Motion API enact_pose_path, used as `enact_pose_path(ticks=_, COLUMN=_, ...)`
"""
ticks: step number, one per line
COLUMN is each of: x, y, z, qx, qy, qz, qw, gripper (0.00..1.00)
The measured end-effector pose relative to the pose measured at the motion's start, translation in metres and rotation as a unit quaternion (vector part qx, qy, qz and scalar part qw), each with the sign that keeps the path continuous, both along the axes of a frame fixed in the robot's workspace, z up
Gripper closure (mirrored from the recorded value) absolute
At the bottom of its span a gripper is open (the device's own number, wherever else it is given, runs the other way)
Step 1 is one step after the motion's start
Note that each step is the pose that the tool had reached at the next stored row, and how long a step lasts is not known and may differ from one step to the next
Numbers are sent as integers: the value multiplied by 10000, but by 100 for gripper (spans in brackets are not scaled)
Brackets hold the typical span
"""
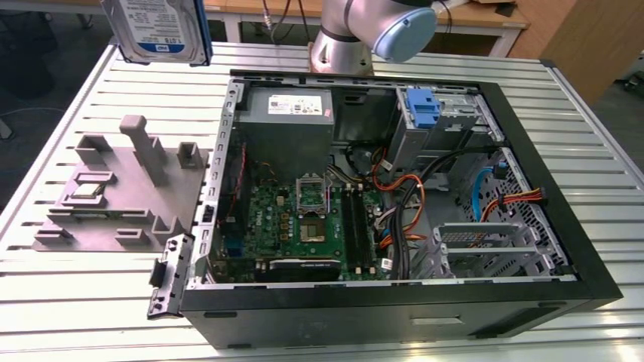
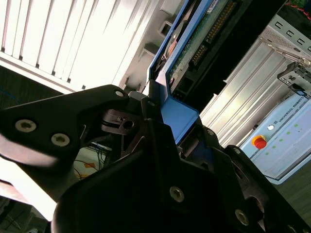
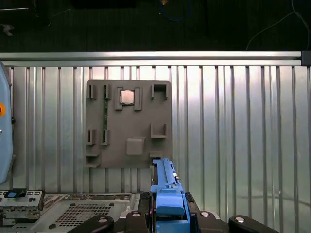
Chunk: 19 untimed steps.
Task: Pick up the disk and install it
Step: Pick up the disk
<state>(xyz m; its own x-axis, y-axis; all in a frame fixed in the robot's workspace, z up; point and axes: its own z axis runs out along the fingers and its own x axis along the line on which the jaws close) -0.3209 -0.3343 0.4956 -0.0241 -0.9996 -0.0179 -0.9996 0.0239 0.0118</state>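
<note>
Hand [image 3: 167,219] is clamped on the disk [image 1: 156,26] by its blue frame; the disk hangs upright at the exterior view's upper left, apart from the open computer case [image 1: 403,313].

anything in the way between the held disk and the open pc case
Nothing visible. The silver-grey hard drive in its blue plastic carrier, clamped in the fingers, hangs in open air above the slatted metal table. The black computer case lies open on top, though orange cables cross its inside.
</note>
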Motion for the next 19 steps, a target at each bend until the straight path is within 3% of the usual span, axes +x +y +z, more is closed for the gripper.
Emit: enact_pose_path(ticks=19, x=94, y=0, z=0, qx=0, qy=0, qz=0, qw=10000, gripper=63)
